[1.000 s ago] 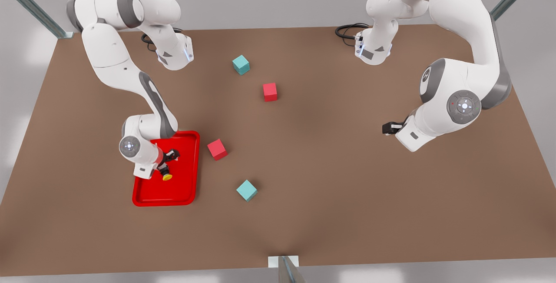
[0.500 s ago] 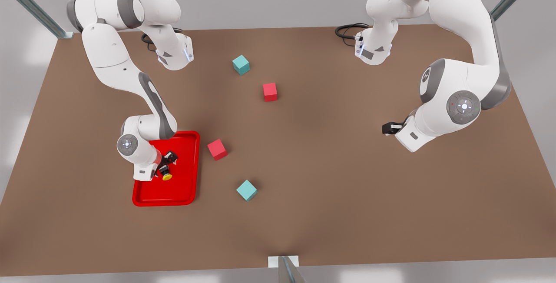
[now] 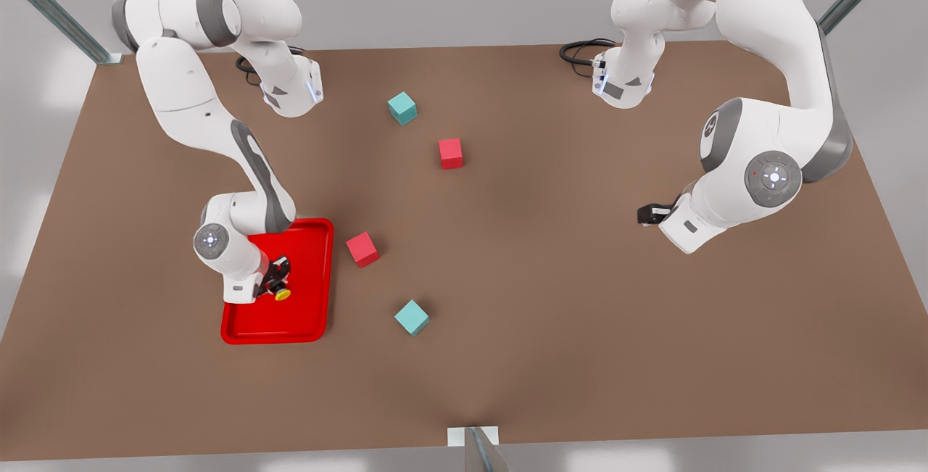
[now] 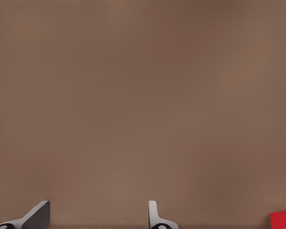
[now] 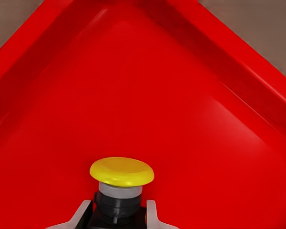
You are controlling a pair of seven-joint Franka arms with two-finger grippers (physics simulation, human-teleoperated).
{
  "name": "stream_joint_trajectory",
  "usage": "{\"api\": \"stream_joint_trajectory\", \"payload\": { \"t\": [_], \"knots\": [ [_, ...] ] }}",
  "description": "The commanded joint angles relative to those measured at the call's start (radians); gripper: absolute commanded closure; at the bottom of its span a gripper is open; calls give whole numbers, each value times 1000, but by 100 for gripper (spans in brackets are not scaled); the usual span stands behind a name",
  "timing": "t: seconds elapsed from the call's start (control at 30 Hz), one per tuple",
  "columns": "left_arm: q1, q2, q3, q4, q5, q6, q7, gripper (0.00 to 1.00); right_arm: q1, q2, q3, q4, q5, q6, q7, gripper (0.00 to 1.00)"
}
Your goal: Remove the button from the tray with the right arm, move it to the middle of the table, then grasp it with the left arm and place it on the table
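The right pincer (image 3: 274,285) is low inside the tray (image 3: 308,312), which lies about midway between the bench's (image 3: 551,312) far and near edges on the front view's left. A second ago its fingers were spread around the button (image 3: 281,293). Now they have closed in and pinch the button's dark collar, just under the yellow cap. The button has shifted a little with them. It looks ready to be lifted out and carried to the middle of the bench. The left pincer (image 3: 647,214) waits over bare bench on the front view's right, with its fingers (image 4: 155,217) spread and nothing between them.
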Motion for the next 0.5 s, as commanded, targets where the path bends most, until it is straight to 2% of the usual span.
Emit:
{"api": "stream_joint_trajectory", "payload": {
  "t": [0.0,0.1,0.27,0.4,0.43,0.47],
  "knots": [
    [0,-1,0,0,1,0,0,0,4,-23,3,5,-9,-46,66,60],
    [0,-1,0,0,1,0,0,0,93,-135,9,59,-9,-246,348,60],
    [0,6,0,0,1,0,0,0,429,-117,9,327,48,-511,994,60],
    [0,6,0,0,1,0,0,0,650,92,7,623,143,-576,1485,60],
    [0,6,0,0,1,-1,0,0,696,168,-2,775,190,-656,1592,60],
    [0,8,0,0,1,-1,0,0,725,228,-22,854,233,-686,1672,60]
  ]
}}
